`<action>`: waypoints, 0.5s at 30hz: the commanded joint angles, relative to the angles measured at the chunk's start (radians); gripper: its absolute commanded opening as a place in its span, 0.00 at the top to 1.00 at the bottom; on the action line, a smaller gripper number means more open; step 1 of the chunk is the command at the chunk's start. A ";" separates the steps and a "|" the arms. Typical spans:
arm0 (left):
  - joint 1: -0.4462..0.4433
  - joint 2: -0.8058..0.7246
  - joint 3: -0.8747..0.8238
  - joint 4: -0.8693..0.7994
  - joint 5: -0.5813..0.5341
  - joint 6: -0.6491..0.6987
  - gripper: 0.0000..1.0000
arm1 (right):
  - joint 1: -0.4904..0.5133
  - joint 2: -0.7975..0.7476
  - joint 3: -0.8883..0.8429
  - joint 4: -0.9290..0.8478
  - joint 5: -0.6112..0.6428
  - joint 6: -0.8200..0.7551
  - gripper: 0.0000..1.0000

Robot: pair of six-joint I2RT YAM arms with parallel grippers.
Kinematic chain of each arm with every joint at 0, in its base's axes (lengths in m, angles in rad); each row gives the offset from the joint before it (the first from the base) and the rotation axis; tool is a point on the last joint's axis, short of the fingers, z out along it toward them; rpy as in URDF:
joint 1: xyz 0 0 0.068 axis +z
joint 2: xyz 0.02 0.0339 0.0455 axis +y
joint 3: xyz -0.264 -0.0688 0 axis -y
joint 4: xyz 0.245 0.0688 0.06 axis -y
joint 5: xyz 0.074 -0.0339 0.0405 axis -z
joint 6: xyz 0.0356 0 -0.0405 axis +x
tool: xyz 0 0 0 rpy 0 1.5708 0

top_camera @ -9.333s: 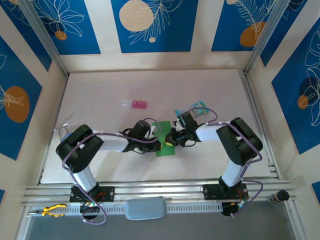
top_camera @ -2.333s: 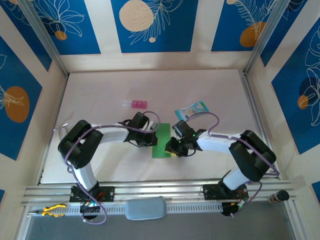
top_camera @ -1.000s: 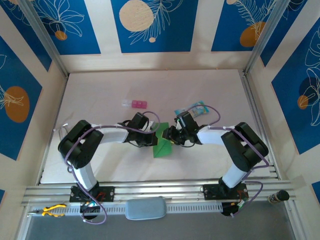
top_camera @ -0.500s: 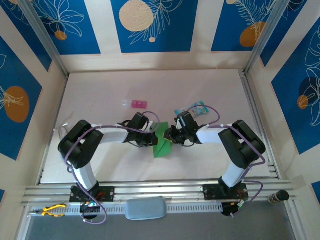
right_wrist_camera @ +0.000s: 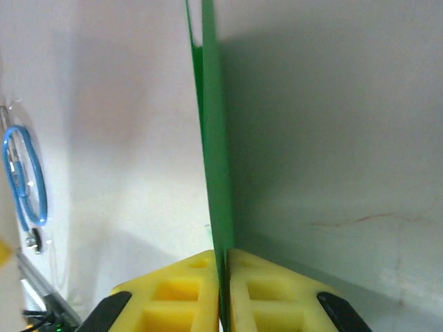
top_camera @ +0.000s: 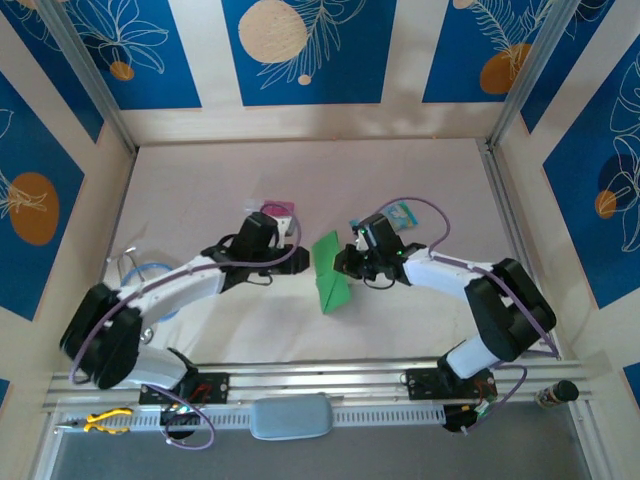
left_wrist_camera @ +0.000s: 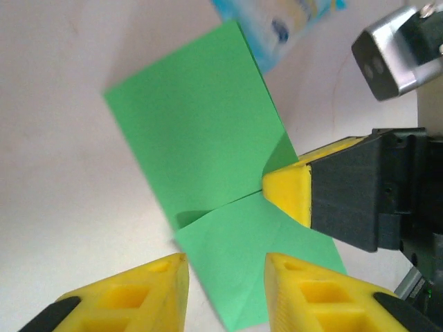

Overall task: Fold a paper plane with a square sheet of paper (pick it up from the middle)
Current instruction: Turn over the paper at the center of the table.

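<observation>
- Starting with the white table (top_camera: 200, 180), you can see both arms reaching in toward its middle from the near edge.
- Your right arm (top_camera: 455, 272) stretches left across the table. The right gripper (top_camera: 346, 262) sits at the right edge of the green paper sheet (top_camera: 330, 275).
- Your left arm (top_camera: 175, 285) runs up from the lower left. The left gripper (top_camera: 278, 240) is just left of the sheet and apart from it.
- The green paper sheet lies near the middle of the table, between the two grippers. In the left wrist view (left_wrist_camera: 201, 131) you see it creased into two panels that meet at a fold line.
- From the right wrist camera, the right gripper (right_wrist_camera: 223, 290) has its yellow fingers (right_wrist_camera: 187, 294) pressed together on the sheet (right_wrist_camera: 214, 138), which you see edge-on as a thin green line. The left wrist view shows one of those fingers (left_wrist_camera: 291, 194) right at the fold.
- The left gripper (left_wrist_camera: 225, 290) has its fingers (left_wrist_camera: 156, 290) spread, with nothing between them. The sheet's lower corner shows in the gap.
- A pale blue packet (top_camera: 398, 215) lies behind the right gripper. The left wrist view (left_wrist_camera: 277, 28) shows it just beyond the sheet's far corner.
- A small pink block (top_camera: 281, 208) sits just beyond the left gripper.
- A blue cable loop (right_wrist_camera: 28, 173) lies on the table toward the left side.
</observation>
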 commanded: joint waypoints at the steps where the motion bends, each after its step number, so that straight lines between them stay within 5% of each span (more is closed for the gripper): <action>1: 0.010 -0.106 -0.041 -0.079 -0.177 0.082 0.60 | 0.032 -0.046 0.125 -0.299 0.203 -0.152 0.90; 5: 0.018 -0.232 -0.090 -0.082 -0.257 0.140 0.44 | 0.080 -0.008 0.296 -0.561 0.447 -0.222 0.90; 11: 0.046 -0.370 -0.120 -0.198 -0.415 0.112 0.01 | 0.159 0.135 0.526 -0.849 0.762 -0.231 0.90; 15: 0.072 -0.472 -0.151 -0.260 -0.487 0.086 0.00 | 0.229 0.264 0.636 -0.948 0.910 -0.201 0.90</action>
